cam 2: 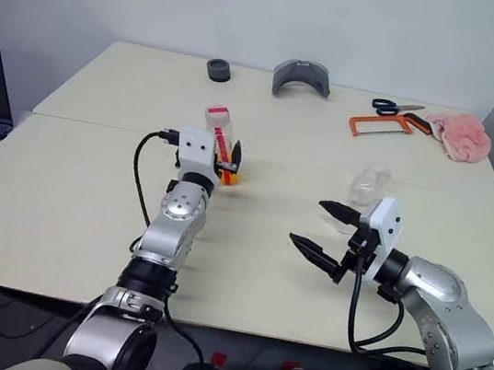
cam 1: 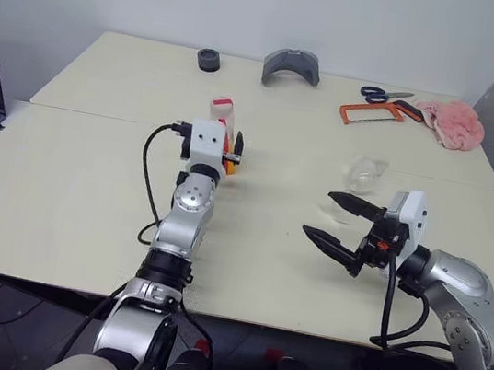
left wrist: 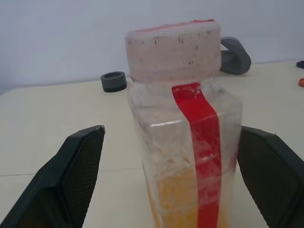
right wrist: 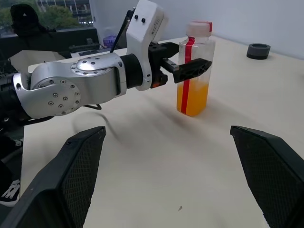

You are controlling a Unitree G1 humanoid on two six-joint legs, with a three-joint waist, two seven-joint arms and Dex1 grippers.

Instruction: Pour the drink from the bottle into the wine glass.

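The bottle (right wrist: 194, 66) stands upright on the bench (cam 1: 88, 189) between the spread jaws of the left gripper (left wrist: 178, 180), its cap (left wrist: 173, 50) on and the drink (right wrist: 192, 97) filling roughly its lower half; one black finger (right wrist: 190, 70) lies alongside the bottle's wall, with a gap visible on the left side in the left wrist view, so nothing is clamped. The wine glass (cam 1: 363, 173) stands just beyond the right gripper (cam 1: 339, 222), whose jaws are likewise wide apart and empty, pointing across toward the bottle. Judging by this, the step in hand is the approach to grasp the bottle; the next move calls for closing squarely on its flat sides without tipping it; the cap must come off before pouring.
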